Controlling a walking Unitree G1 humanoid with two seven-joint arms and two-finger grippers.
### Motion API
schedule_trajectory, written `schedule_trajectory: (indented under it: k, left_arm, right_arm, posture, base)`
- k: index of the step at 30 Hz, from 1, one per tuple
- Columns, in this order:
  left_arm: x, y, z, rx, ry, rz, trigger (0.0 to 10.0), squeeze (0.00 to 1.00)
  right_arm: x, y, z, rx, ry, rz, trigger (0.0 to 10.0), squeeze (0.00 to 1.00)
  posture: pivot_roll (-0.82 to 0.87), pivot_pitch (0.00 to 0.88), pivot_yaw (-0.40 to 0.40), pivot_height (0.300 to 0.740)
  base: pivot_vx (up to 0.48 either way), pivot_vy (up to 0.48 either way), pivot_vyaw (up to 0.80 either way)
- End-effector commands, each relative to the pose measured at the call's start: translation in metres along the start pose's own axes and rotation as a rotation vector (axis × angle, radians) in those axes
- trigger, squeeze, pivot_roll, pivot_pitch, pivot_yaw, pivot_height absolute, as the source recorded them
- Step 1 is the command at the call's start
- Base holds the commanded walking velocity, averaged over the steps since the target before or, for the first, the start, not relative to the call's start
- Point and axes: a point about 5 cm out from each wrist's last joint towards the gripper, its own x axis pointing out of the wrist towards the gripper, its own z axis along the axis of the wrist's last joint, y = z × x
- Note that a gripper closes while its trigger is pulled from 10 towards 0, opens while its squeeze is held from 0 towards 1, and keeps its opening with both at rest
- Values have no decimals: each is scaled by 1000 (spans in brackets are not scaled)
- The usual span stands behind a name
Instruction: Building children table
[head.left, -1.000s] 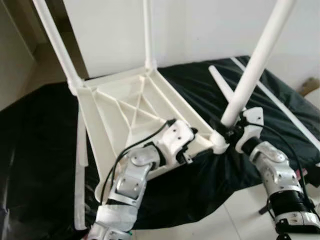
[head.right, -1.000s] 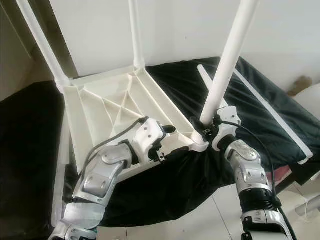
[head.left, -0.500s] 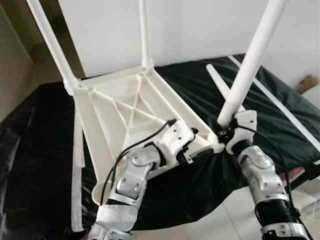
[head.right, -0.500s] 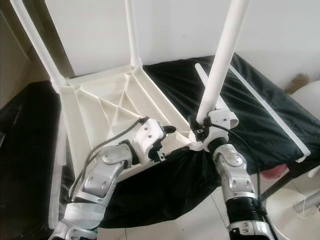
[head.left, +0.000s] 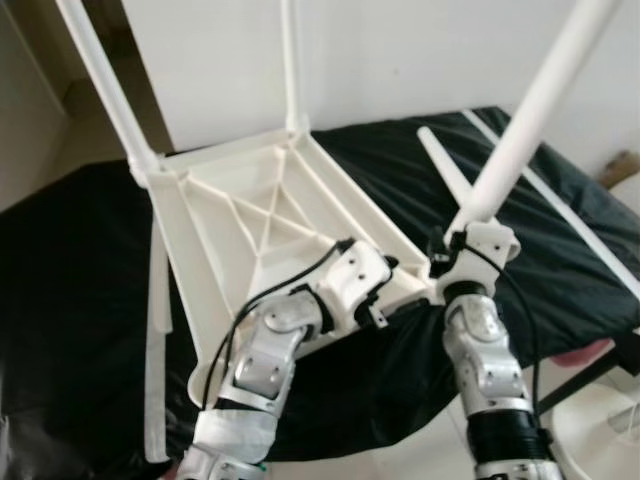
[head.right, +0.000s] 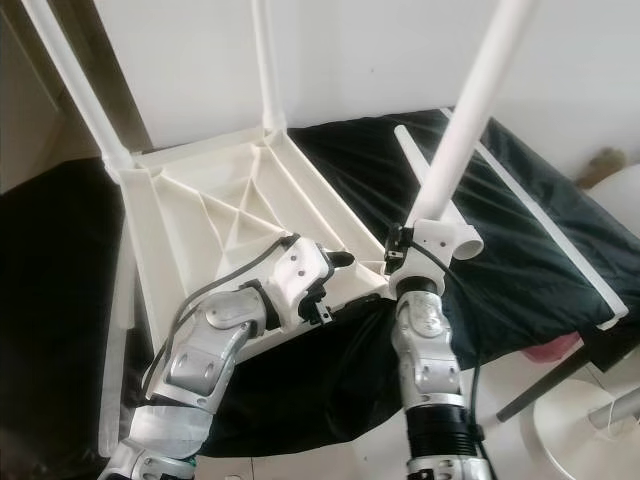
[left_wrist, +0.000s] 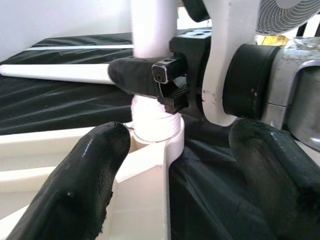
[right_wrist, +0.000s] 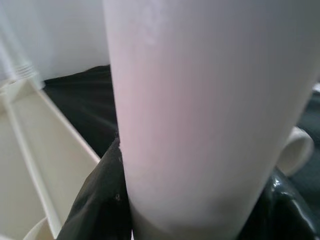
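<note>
Right gripper (head.right: 408, 243) fingers clamp the white round plastic leg (head.right: 468, 124) at the upturned white ribbed plastic tabletop's (head.right: 215, 215) near corner socket. Left gripper (head.right: 322, 292) fingers straddle that corner rim, spread. Keep the leg axial while threading.

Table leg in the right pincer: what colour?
White, plain. The table leg shows best in the right eye view, gripped near its base by the right pincer.

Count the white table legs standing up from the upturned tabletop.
3. One at the far left corner, one at the far corner, one at the near right corner gripped by the right gripper. The fourth corner is hidden.
</note>
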Motion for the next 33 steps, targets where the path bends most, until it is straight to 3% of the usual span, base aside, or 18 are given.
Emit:
schedule_trajectory:
  k: [1, 9, 13, 24, 33]
  left_arm:
    - [3, 6, 0, 1, 2, 142, 10000, 0]
    - [4, 5, 0, 1, 0, 144, 10000, 0]
    - [4, 6, 0, 2, -2, 146, 10000, 0]
    - [3, 7, 0, 9, -2, 147, 10000, 0]
    - [4, 8, 0, 10, -3, 145, 10000, 0]
  right_arm:
    - [-11, -2, -29, -46, 152, -47, 10000, 0]
    - [-12, -6, -28, -62, 159, -106, 10000, 0]
    - [-5, -7, -29, -74, 181, -155, 10000, 0]
    - [-3, 5, -41, -188, 272, -106, 10000, 0]
    - [-1, 4, -43, -228, 286, -112, 10000, 0]
  posture:
    - [-36, 0, 3, 740]
    - [-33, 0, -4, 740]
    - [-35, 0, -3, 740]
    - [-30, 0, 3, 740]
    - [-34, 0, 2, 740]
  base:
    - [0, 0, 0]
    - [0, 0, 0]
    - [0, 0, 0]
    - [0, 0, 0]
    - [0, 0, 0]
